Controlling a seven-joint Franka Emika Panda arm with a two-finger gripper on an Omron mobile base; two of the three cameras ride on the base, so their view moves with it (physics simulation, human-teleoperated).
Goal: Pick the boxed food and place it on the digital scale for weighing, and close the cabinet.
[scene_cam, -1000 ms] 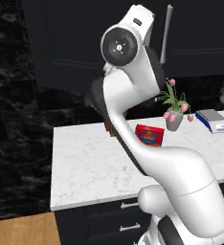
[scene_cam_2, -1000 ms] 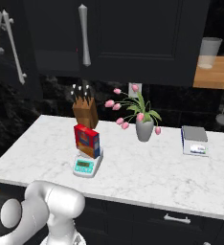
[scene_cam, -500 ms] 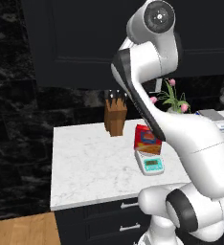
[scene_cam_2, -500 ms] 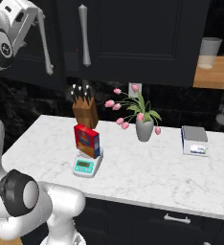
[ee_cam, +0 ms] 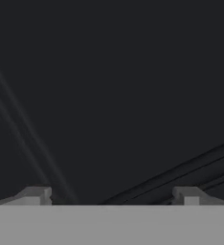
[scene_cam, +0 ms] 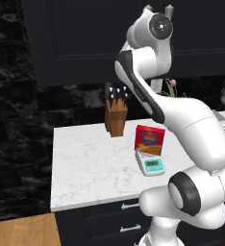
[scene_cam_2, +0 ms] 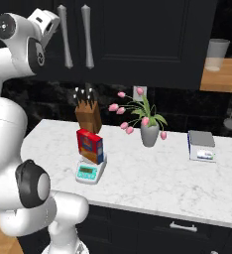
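Raised high, the gripper [ee_cam: 111, 197] is held released, its fingertips wide apart, close against the black panelled cabinet [scene_cam_2: 138, 39], whose doors appear shut. The boxed food [scene_cam_2: 89, 146] is stood upright on the digital scale [scene_cam_2: 89, 171], on the marble counter [scene_cam_2: 152, 173] just in front of a knife block [scene_cam_2: 88, 115].

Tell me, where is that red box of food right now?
The boxed food stands upright on the digital scale, on the left part of the marble counter in the right base view, just in front of the knife block.
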